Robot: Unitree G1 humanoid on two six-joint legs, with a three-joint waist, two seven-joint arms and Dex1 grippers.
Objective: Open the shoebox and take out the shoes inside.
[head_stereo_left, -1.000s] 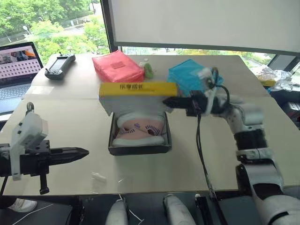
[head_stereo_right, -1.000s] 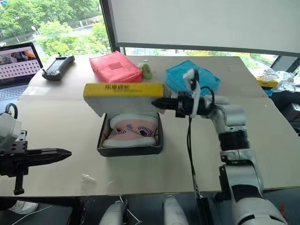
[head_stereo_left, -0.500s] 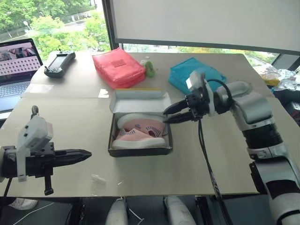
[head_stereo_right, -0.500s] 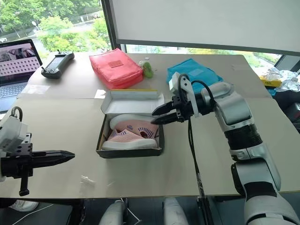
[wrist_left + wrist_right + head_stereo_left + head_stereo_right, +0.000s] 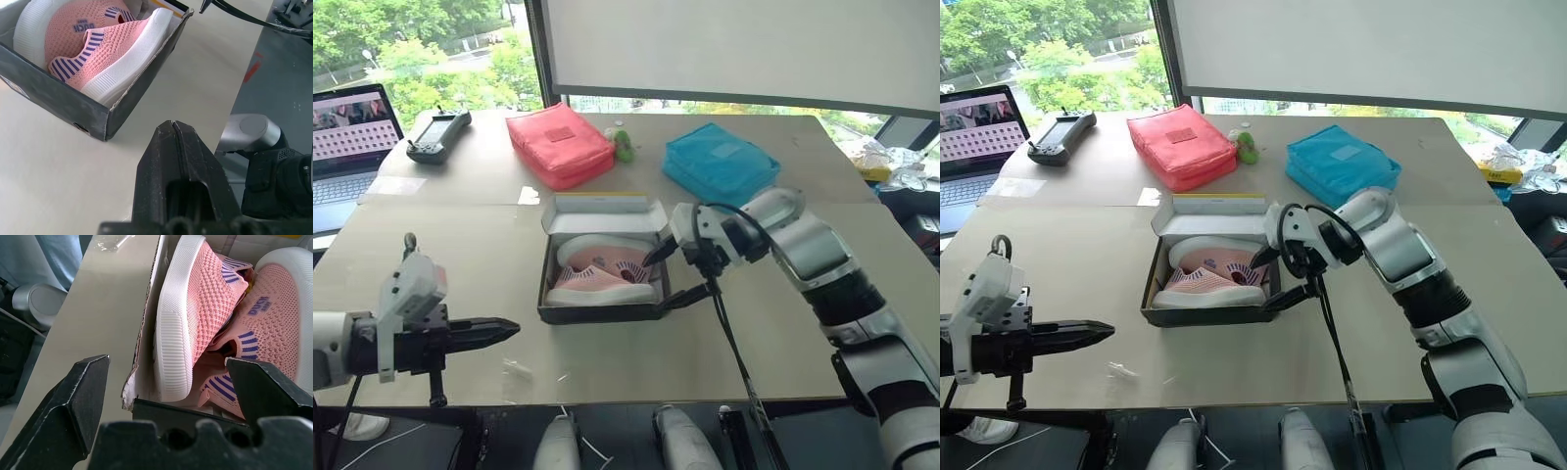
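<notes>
We see the shoebox point(image 5: 604, 262) near the middle of the pale bench point(image 5: 803, 343), its lid folded back flat on the far side so that the white inside faces up. The two pink shoes point(image 5: 602, 274) lie inside it, white soles and dark striped trim showing; one rests on its side against the box's near wall.

The right pincer point(image 5: 682, 273) hangs at the box's right wall with its two black fingers spread wide: one fingertip points over the shoes, the other lies outside the wall, close to the bench. In the right wrist view the wall of the box and a white sole stand between the two fingers point(image 5: 83, 396); we see nothing gripped.

The left pincer point(image 5: 499, 330) is pressed shut and holds nothing. It hovers above the near left part of the bench, well apart from the box and pointing towards it.

Beyond the box lie a red pouch point(image 5: 558, 142) and a blue pouch point(image 5: 720, 164), with a small green object point(image 5: 624, 147) between them. A handheld controller point(image 5: 438, 135) and a laptop point(image 5: 347, 142) sit at the far left.
</notes>
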